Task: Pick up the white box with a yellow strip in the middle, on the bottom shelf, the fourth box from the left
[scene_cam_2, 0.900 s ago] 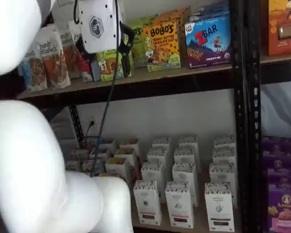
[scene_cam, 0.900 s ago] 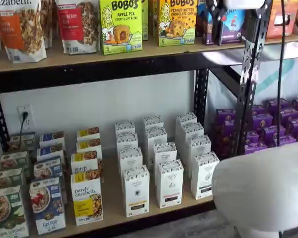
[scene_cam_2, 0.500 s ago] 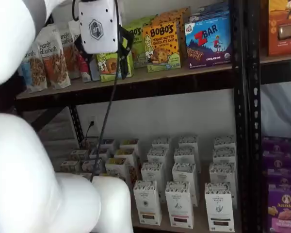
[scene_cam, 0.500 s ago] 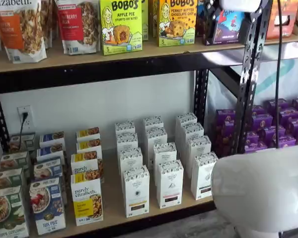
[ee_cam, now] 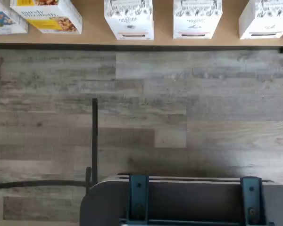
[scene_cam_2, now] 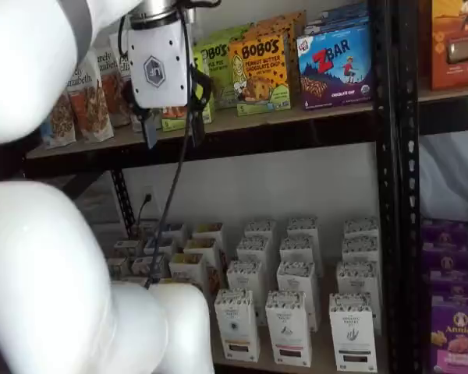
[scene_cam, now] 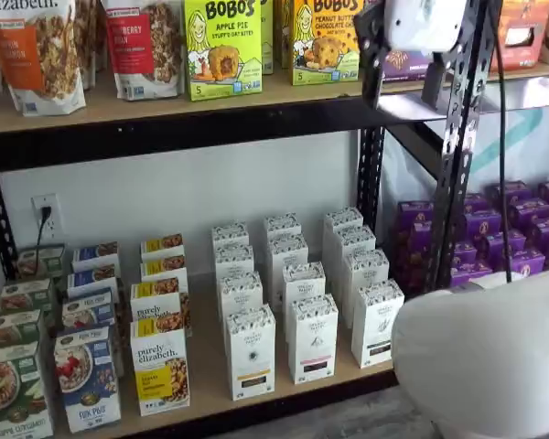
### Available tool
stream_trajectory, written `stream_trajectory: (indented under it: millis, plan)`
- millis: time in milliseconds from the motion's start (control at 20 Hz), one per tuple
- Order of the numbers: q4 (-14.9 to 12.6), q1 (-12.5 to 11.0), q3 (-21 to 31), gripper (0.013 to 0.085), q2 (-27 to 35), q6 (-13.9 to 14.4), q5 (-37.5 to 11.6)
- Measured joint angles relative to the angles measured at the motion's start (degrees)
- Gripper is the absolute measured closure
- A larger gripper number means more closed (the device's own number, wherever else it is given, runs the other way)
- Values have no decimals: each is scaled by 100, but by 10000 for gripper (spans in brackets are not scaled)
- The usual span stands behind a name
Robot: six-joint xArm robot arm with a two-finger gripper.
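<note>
**Gripper high and empty, with the whole descent to the bottom row ahead**

The white-bodied gripper with two black fingers [scene_cam: 401, 91] hangs up at the level of the upper shelf in both shelf views, its fingers spread wide with a plain gap between them and nothing held. In one shelf view the fingers [scene_cam_2: 150, 132] point straight down in front of the upper shelf's dark rail.

The target — the tall narrow white carton with a speckled band at its top and a short yellow strip low on its front [scene_cam: 251, 351] — stands upright at the front of the light tan wooden bottom shelf with a black front rail [scene_cam: 206, 380], just beside the wider white-and-yellow "purely elizabeth" granola box [scene_cam: 161, 369] and near a matching white carton with a reddish strip [scene_cam: 312, 337]. It is well below the gripper and well apart from it.

To do this step well, the arm should come down in front of the shelves, line up on the yellow-strip carton alone, and enter with the fingers straddling its narrow sides — the neighbours stand close, so a skewed approach could knock one over.

In the wrist view only the front faces of the row show above the grey plank floor [ee_cam: 141, 117]; the strip colours there are too small to tell apart. The bulky white arm [scene_cam_2: 47, 265] hides the left end of the bottom row in one shelf view.
</note>
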Motion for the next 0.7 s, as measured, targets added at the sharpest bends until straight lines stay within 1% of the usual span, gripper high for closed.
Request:
stream_trajectory:
  millis: [150, 300, 550, 700]
  plan:
    - [-103, 259, 272, 130, -5, 215, -220]
    - [-264, 550, 559, 130, -8, 457, -480]
    - [-330, 793, 1026, 130, -79, 678, -1023]
    - [-355, 962, 1232, 130, 3, 837, -1248]
